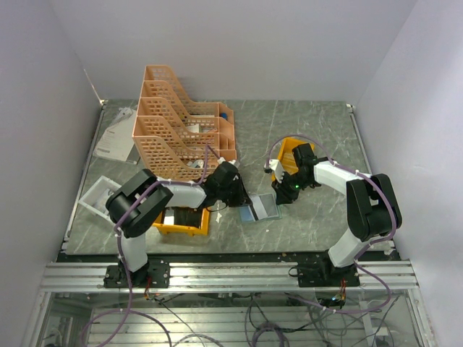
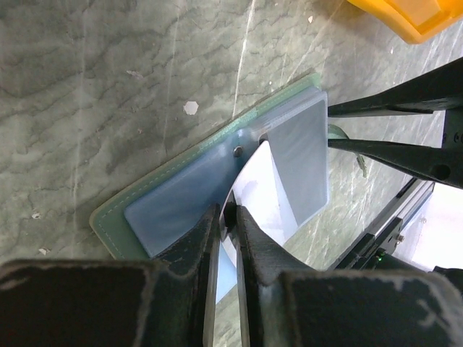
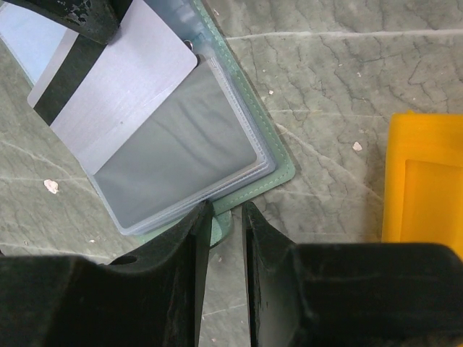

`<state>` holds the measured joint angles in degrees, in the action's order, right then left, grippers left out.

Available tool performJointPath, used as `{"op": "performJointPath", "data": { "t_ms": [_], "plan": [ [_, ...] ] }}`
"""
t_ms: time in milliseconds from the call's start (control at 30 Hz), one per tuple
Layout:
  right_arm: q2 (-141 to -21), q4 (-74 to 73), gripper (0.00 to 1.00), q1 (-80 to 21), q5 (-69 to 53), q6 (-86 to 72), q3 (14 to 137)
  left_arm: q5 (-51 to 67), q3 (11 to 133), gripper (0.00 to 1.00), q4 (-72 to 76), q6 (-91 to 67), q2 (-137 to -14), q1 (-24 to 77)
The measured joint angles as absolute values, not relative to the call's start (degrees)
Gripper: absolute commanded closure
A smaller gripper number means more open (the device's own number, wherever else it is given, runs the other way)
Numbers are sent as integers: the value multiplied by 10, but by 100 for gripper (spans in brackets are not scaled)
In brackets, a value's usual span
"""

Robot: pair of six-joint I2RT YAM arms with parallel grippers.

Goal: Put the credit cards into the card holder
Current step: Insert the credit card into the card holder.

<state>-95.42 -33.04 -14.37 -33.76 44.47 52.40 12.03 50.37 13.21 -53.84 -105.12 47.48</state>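
Observation:
The grey-green card holder [image 1: 262,208] lies open on the table between my two grippers, its clear sleeves up [image 2: 166,206] [image 3: 188,152]. My left gripper [image 2: 230,211] [image 1: 242,199] is shut on a whitish credit card [image 2: 268,191] with a black stripe [image 3: 123,94], and the card's far end sits in a sleeve opening. My right gripper [image 3: 226,210] [image 1: 281,194] has its tips at the holder's right edge, jaws a narrow gap apart. The holder's snap tab [image 3: 223,225] lies between them against the left finger. Other cards are out of view.
A yellow bin [image 1: 184,220] stands under my left arm, and another [image 1: 293,155] [image 3: 423,181] sits behind and to the right of the holder. A peach lattice rack [image 1: 181,123] stands behind. White trays [image 1: 101,195] lie at the far left.

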Motion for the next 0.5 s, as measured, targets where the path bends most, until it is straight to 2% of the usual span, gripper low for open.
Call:
{"op": "performJointPath", "data": {
  "t_ms": [500],
  "plan": [
    [-954, -329, 76, -149, -332, 443, 524, 120, 549, 78, 71, -517, -1066, 476]
  ]
}}
